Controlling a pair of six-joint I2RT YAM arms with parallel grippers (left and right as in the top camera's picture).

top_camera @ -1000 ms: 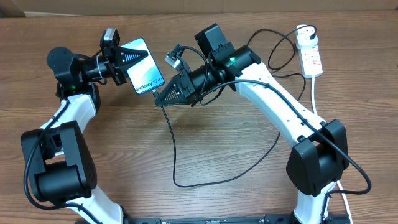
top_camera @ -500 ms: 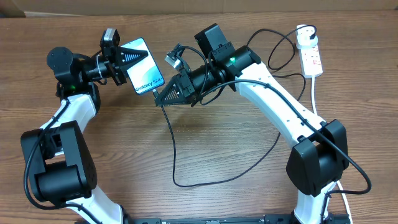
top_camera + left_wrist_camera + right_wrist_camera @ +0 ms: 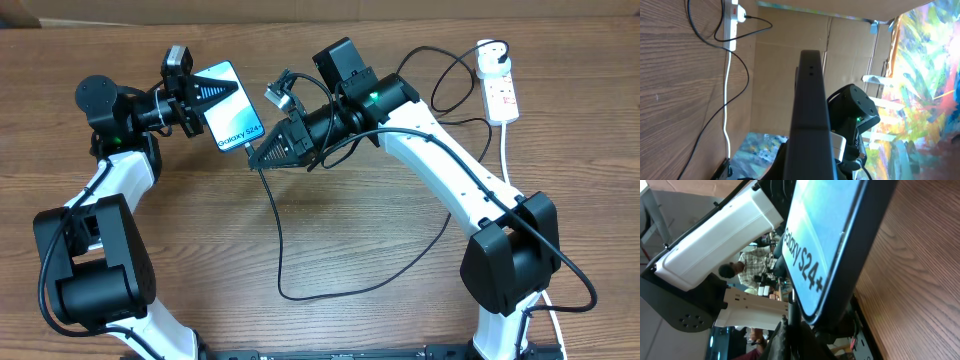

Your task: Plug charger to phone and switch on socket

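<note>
The left hand point(image 3: 208, 103) is gripping the phone point(image 3: 240, 125) raised, port end facing the right hand point(image 3: 258, 156), which is pinching the charger point(image 3: 277, 230) tip right there for plugging. The socket point(image 3: 501, 92) is lying far behind it.

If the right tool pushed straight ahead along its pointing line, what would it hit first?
The right tool would likely meet the phone, at its end by the Galaxy text; depth is unclear.

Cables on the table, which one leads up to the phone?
The thin black charger cable, looping across the wood up to the phone; the white cord only trails from the power strip.
</note>
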